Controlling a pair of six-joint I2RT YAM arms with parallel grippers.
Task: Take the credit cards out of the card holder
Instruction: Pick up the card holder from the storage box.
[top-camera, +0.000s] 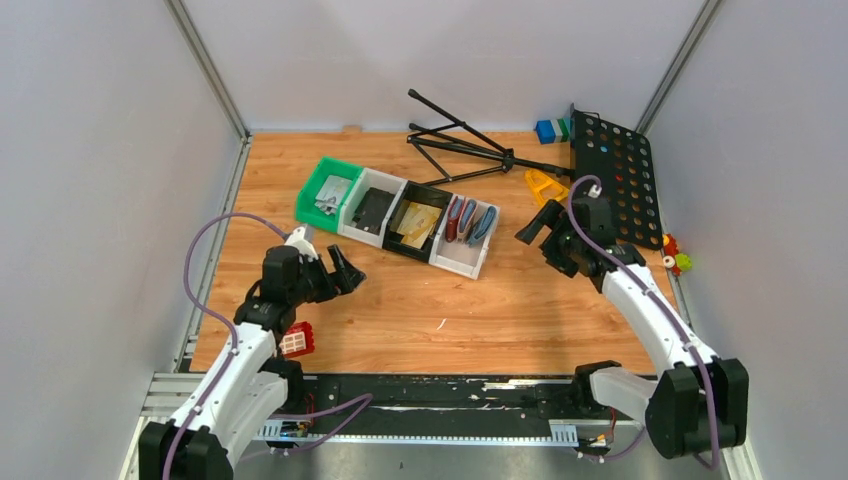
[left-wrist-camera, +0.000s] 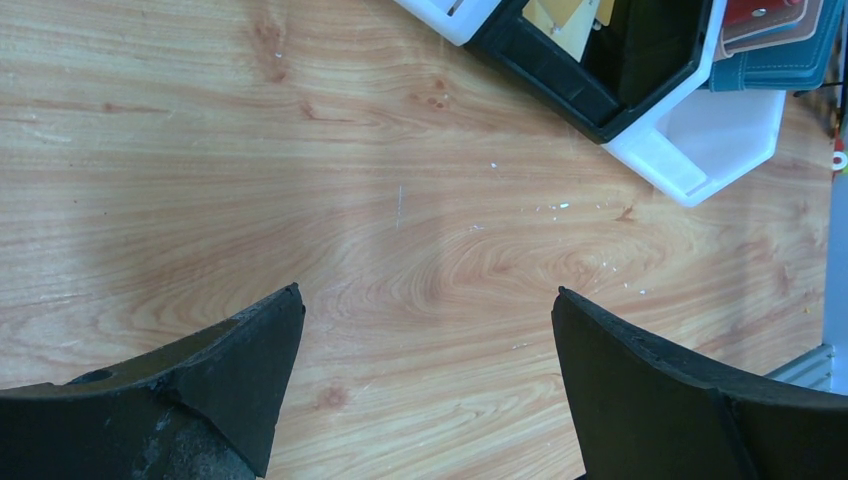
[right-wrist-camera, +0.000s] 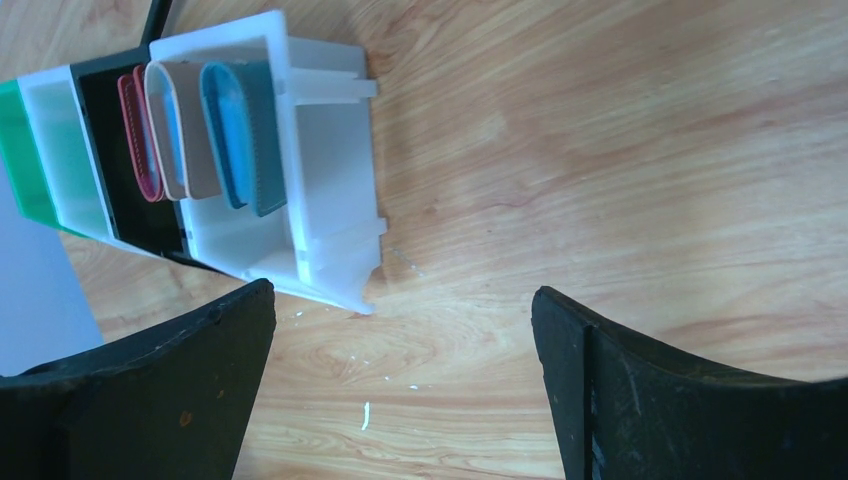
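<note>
Left tool (top-camera: 341, 268): wide open, held nothing, arm bent low over worktop (top-camera: 450, 312).
Right tool (top-camera: 538, 226): wide open, held nothing, arm stretched toward bin (top-camera: 463, 258).

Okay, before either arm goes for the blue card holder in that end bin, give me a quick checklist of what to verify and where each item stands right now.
1. Left gripper open and empty: ok.
2. Right gripper open and empty: ok.
3. Card holder located: ok, it stands on edge in the white end bin, on the side facing the bin's free space.
4. Finger room on both sides of it: not ok, the grey wallet stands close against one side.
5. Credit cards visible inside it: cannot tell, it is folded shut.
</note>
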